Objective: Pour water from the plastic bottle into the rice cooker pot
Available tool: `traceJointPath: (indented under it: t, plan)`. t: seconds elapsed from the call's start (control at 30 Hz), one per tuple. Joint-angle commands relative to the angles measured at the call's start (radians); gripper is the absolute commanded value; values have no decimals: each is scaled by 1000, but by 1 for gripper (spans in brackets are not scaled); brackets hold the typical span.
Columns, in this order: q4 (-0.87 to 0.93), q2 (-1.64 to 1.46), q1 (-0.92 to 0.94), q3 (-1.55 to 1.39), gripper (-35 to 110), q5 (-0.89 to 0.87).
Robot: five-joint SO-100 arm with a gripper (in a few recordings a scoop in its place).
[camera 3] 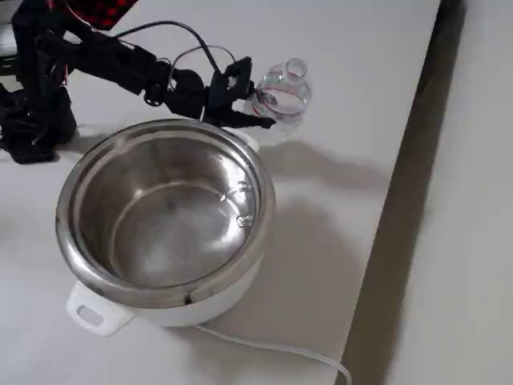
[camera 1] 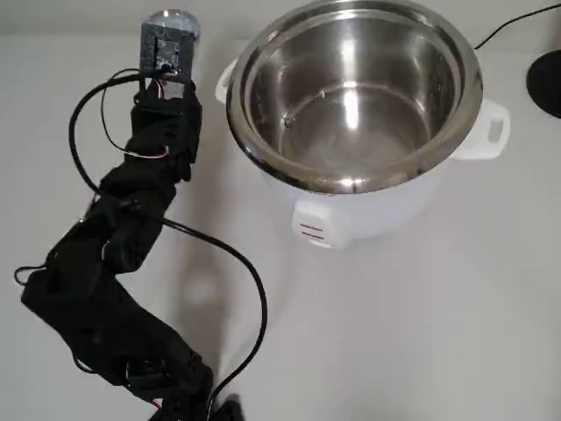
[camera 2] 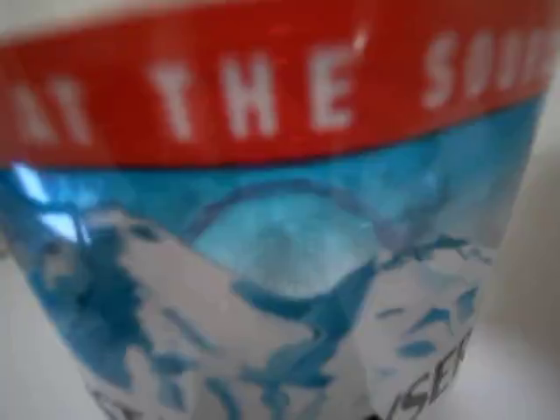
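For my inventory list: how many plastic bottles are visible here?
1. The plastic bottle stands at the hand, beside the rice cooker pot.

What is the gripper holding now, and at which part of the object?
The gripper holds the plastic bottle around its labelled middle, upright beside the rice cooker pot.

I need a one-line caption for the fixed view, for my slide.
Black arm's gripper around the plastic bottle, held beside the rice cooker pot on a white table.
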State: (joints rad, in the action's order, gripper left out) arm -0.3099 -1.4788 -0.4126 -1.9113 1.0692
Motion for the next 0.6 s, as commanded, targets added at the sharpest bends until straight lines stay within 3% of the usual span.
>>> traceJointPath:
  t: [0.0,0.2,0.57]
  plan:
    - [55,-216,-17,120,6,-63]
    - [161,-282,-11,196,6,-141]
    - [107,-302,-14,198,6,-109]
